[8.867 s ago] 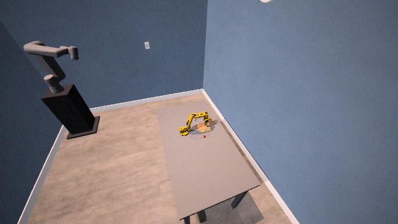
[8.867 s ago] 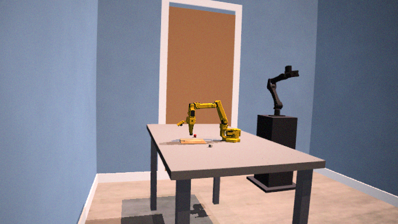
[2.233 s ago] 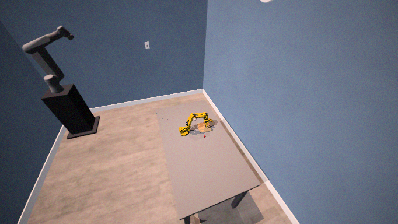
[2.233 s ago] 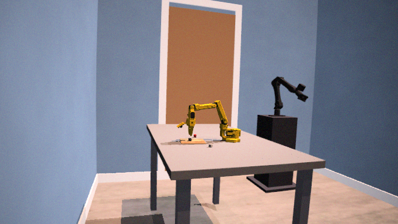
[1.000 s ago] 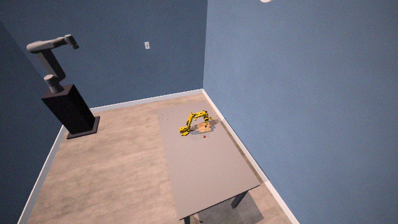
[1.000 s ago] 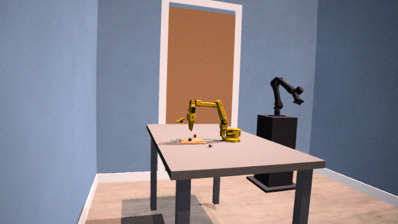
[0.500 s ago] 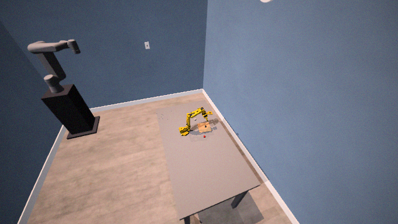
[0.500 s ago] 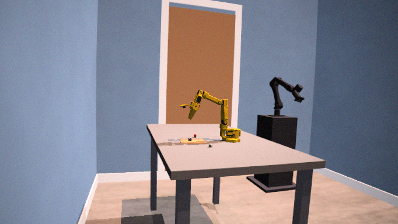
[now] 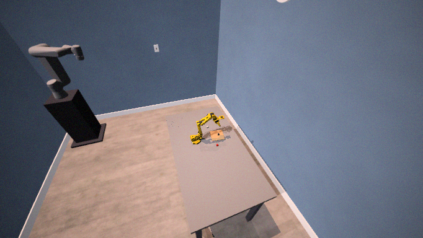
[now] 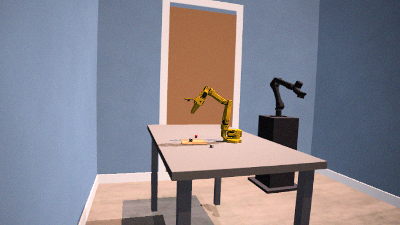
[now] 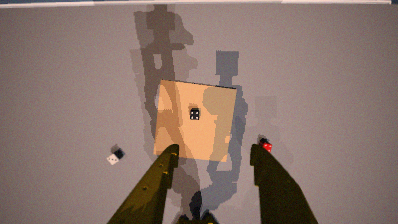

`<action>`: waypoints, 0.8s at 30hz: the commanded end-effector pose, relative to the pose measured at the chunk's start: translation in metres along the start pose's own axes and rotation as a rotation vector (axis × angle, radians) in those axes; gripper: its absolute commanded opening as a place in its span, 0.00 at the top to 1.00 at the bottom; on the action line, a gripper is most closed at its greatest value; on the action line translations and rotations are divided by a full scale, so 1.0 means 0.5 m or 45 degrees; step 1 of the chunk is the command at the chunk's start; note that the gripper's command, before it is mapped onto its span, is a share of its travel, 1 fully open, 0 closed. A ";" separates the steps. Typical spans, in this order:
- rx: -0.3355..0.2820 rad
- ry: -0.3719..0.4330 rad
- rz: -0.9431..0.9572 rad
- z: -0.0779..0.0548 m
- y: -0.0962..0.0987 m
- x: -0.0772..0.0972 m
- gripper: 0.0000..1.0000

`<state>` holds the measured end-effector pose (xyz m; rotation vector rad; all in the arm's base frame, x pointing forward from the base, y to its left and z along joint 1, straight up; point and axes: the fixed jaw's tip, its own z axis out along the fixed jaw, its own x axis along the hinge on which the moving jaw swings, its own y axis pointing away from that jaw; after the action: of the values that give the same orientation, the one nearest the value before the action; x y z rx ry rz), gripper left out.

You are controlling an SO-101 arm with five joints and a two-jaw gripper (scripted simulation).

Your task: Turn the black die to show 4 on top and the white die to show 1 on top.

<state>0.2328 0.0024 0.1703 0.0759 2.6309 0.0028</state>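
black die: sitting on the mat, just off centre toward 12 o'clock in the wrist view; top looking like four pips, too small to be sure
white die: lying off the mat, at 8 o'clock from it in wrist view; pips blurring
red die: resting off the mat at 4 o'clock, right fingertip partly hiding it
claw: hanging above, spread, pinching nothing
mat: lying on the table, carrying only the black die
containers: none showingblack die [image 9: 218, 134] [image 10: 190, 140] [image 11: 194, 114]: sitting on mat, near its middle; top looking like 4, pips tiny
white die [image 9: 207, 126] [image 10: 211, 146] [image 11: 113, 159]: lying off mat, toward 8 o'clock in wrist view; top value unclear
red die [image 9: 217, 145] [image 10: 196, 136] [image 11: 267, 147]: resting off mat, toward 4 o'clock there, partly hidden by a finger
claw [image 9: 221, 121] [image 10: 188, 106] [image 11: 215, 149]: hanging above table [image 9: 198, 173] [image 10: 246, 158] [image 11: 320, 65], spread, pinching nothing
mat [image 9: 214, 137] [image 10: 202, 143] [image 11: 197, 145]: lying flat, carrying black die

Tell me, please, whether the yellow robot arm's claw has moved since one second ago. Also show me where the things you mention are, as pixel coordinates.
Yes. In the exterior view, the yellow claw [image 9: 221, 121] [image 10: 189, 105] [image 11: 215, 150] has risen farther above the grey rectangular tabletop [image 9: 214, 180] [image 10: 234, 158] [image 11: 325, 60].
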 end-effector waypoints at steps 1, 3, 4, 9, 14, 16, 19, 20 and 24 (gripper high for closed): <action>0.002 -0.086 0.010 -0.026 -0.004 -0.012 0.75; 0.002 -0.086 0.007 -0.026 -0.004 -0.012 0.75; 0.002 -0.086 0.005 -0.026 -0.003 -0.012 0.75; 0.000 -0.086 -0.017 -0.026 -0.002 -0.012 0.75; -0.002 -0.086 -0.043 -0.026 0.000 -0.011 0.75; -0.003 -0.085 -0.065 -0.025 0.001 -0.011 0.75; -0.006 -0.085 -0.109 -0.025 0.004 -0.010 0.75; -0.008 -0.085 -0.126 -0.025 0.005 -0.009 0.75; -0.013 -0.086 -0.209 -0.025 0.011 -0.008 0.75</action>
<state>0.2318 0.0040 0.1708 -0.0688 2.6269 -0.0304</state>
